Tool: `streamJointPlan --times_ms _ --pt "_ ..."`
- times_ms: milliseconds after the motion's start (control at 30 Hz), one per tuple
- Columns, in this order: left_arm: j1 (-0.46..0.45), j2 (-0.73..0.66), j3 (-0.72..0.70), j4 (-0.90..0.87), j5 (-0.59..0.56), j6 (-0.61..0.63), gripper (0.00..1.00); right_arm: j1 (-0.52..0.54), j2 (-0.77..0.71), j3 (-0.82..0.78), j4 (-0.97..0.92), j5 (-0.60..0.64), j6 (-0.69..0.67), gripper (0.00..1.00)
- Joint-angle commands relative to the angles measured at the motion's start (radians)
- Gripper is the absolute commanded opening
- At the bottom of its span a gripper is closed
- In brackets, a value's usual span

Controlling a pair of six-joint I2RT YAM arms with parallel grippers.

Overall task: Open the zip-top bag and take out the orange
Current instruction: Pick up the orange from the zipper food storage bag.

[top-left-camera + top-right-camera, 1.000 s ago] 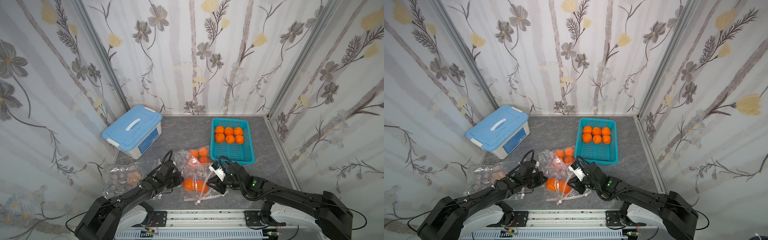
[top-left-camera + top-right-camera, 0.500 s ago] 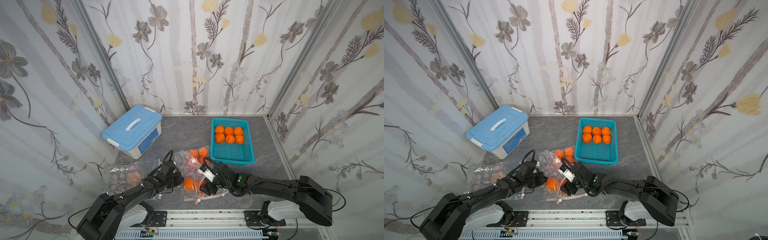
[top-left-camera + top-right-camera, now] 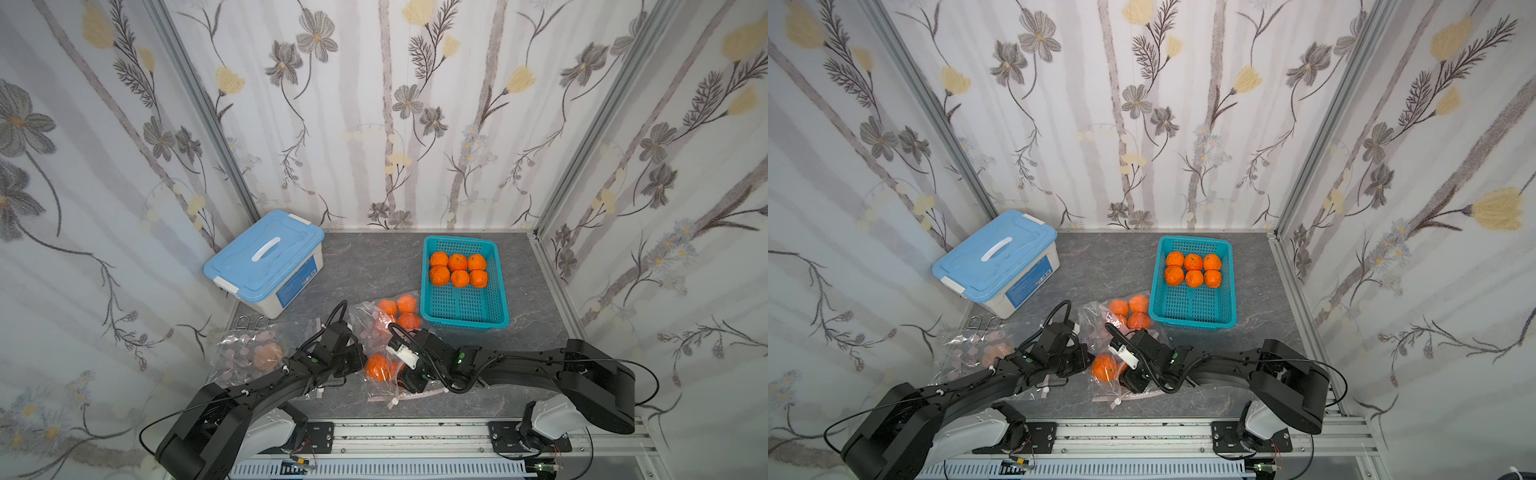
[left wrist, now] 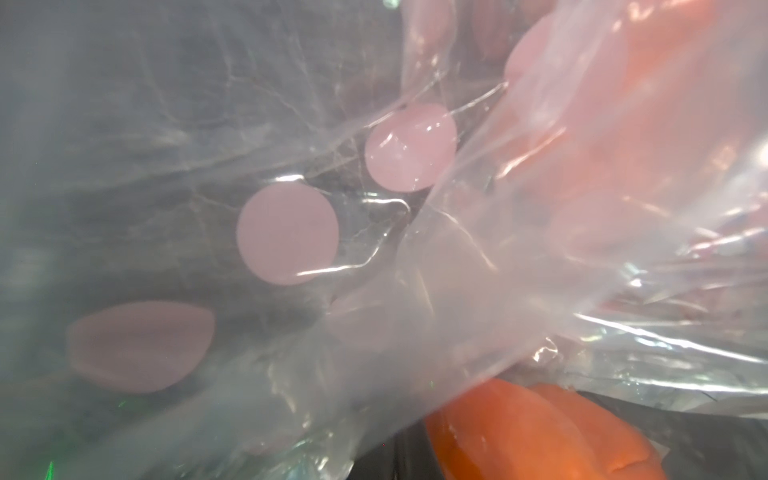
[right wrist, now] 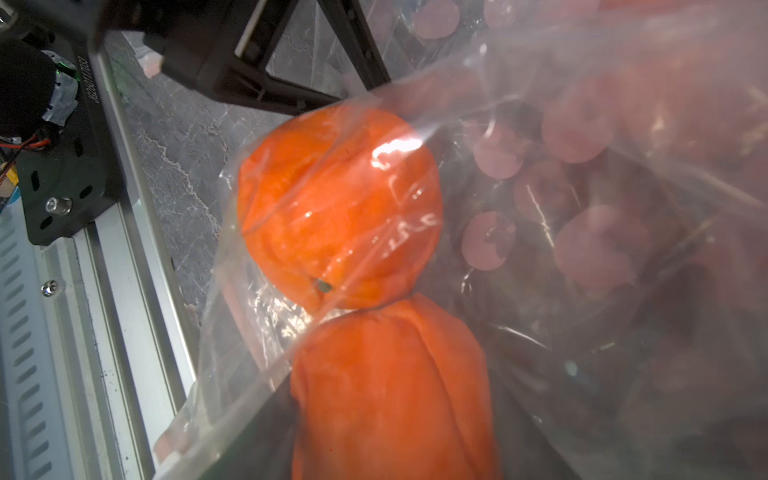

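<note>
Several oranges [image 3: 377,368] inside zip-top bag [image 3: 366,332]; left gripper [image 3: 360,365] clamps bag; right gripper [image 3: 400,375]: cannot tell

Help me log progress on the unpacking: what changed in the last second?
The right end effector moved to its left, up against the bag; it now hides one of the two fruits at the bag's near end, leaving one orange showing. Whether it grips anything cannot be told. The left end effector stayed shut on the bag; basket and box unmoved.
</note>
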Motion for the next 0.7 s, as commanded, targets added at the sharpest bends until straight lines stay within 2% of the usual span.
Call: streamJointPlan --times_ms 0,167,267,400,600,667 --pt "0.000 0.002 0.002 0.010 -0.008 0.017 0.00 -0.006 -0.060 -0.008 0.003 0.025 -0.021 0.53" --pt "-0.001 0.002 0.006 0.001 -0.016 0.024 0.00 -0.077 -0.182 -0.036 -0.011 -0.019 -0.023 0.49" --pt "0.000 0.001 0.006 -0.005 -0.022 0.027 0.00 -0.129 -0.237 -0.047 -0.005 -0.076 0.015 0.48" --pt "-0.001 -0.011 0.003 -0.008 -0.026 0.027 0.00 -0.191 -0.311 -0.046 -0.027 -0.089 0.051 0.42" --pt "0.000 -0.010 0.016 -0.019 -0.033 0.038 0.00 -0.297 -0.446 -0.049 0.020 -0.214 0.087 0.38" --pt "0.000 -0.006 0.021 -0.020 -0.036 0.042 0.00 -0.365 -0.490 -0.046 0.039 -0.257 0.099 0.38"
